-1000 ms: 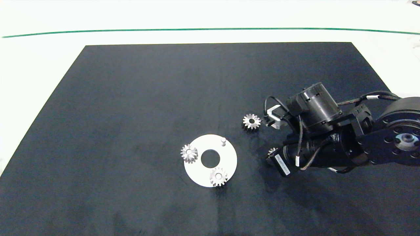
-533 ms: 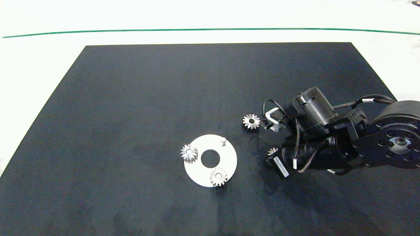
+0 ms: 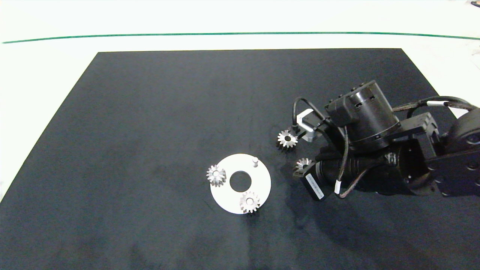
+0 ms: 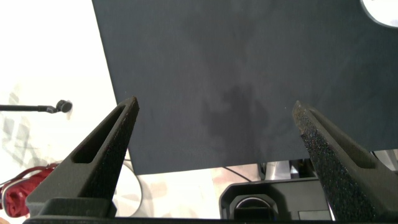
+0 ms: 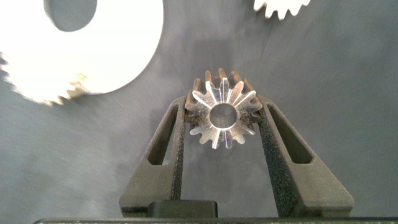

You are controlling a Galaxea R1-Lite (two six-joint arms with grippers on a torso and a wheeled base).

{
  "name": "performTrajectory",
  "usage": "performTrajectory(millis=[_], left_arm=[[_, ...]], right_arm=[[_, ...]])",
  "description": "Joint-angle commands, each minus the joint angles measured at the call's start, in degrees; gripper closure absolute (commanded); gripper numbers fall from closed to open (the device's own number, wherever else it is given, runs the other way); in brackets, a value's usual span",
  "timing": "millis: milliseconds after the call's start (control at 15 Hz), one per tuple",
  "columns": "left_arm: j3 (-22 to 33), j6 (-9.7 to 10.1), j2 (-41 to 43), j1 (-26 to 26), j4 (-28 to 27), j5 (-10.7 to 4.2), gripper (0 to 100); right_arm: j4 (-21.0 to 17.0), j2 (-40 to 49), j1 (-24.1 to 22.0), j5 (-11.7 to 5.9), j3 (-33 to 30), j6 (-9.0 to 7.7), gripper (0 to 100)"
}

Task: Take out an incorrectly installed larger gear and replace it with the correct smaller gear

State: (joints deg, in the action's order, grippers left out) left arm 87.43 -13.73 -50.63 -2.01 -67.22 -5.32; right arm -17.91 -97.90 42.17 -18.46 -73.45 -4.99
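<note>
While the left gripper (image 4: 214,155) hangs spread over the mat's (image 3: 157,105) edge, far off, the white disc (image 3: 262,180) keeps one bare peg (image 3: 255,161). That peg lies just left of the right gripper (image 5: 222,121), which pinches the smaller gear (image 3: 302,165), bore upright; the larger gear (image 3: 287,139) lies discarded on the mat nearby.

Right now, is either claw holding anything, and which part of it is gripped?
The right claw holds a small silver metal toothed gear, its two fingers pressed on opposite toothed sides. The left claw is open and holds nothing.
</note>
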Motion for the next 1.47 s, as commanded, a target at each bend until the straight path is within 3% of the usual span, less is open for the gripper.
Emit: performTrajectory(millis=[67,333,400,533,867,1467], left_arm=[[0.0,-0.07,-0.1,0.0,-0.4,-0.05,0],[-0.1,-0.07,0.3,0.0,-0.4,0.04,0],[0.0,-0.07,0.3,0.0,-0.4,0.04,0],[0.0,-0.07,0.4,0.0,-0.4,0.04,0],[0.0,-0.34,0.6,0.0,-0.4,0.04,0],[0.0,-0.42,0.7,0.0,-0.4,0.04,0]], right_arm=[[0.0,0.9,3.2,-0.62,-4.6,-0.9,72],[-1.3,-5.6,3.6,-0.62,-13.3,-2.4,72],[-4.3,-7.8,3.7,-0.62,-16.6,-2.48,72],[-14.3,-11.3,3.7,-0.44,-25.3,-3.28,72],[-22.6,-17.8,4.4,-0.26,-37.0,-3.45,72],[-23.2,-22.4,5.6,0.0,-40.6,-3.28,72]])
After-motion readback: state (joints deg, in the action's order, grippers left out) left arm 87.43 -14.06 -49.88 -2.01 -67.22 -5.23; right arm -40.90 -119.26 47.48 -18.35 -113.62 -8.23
